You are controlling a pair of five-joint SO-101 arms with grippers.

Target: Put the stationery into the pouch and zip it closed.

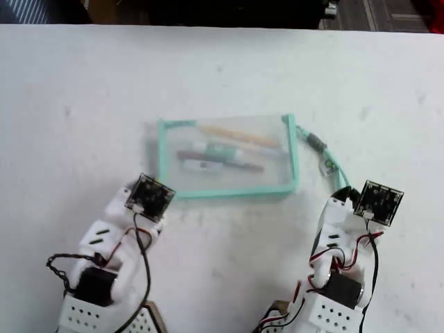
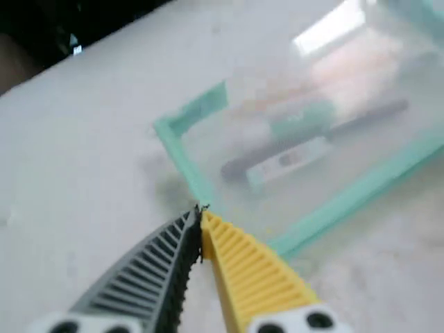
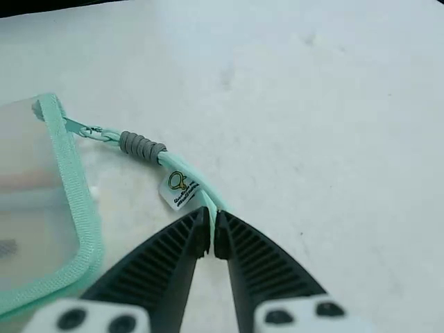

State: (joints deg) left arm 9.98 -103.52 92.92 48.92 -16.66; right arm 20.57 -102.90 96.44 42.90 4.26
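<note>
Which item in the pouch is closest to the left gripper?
The short white stick: it lies on the pouch side nearest the left gripper, with the dark pen, the teal piece and the tan pencil farther off.

Robotics laboratory or maker's workbench. A plain white table (image 1: 222, 69) serves as the working surface. At the table's near edge stand two small arms, the left arm (image 1: 104, 257) and the right arm (image 1: 336, 257), built of white printed shells with black motors and loose red and black wiring left exposed. A bare black circuit board (image 1: 379, 201) rides on the right arm's wrist. Beyond the table's far edge the room lies dark.
</note>
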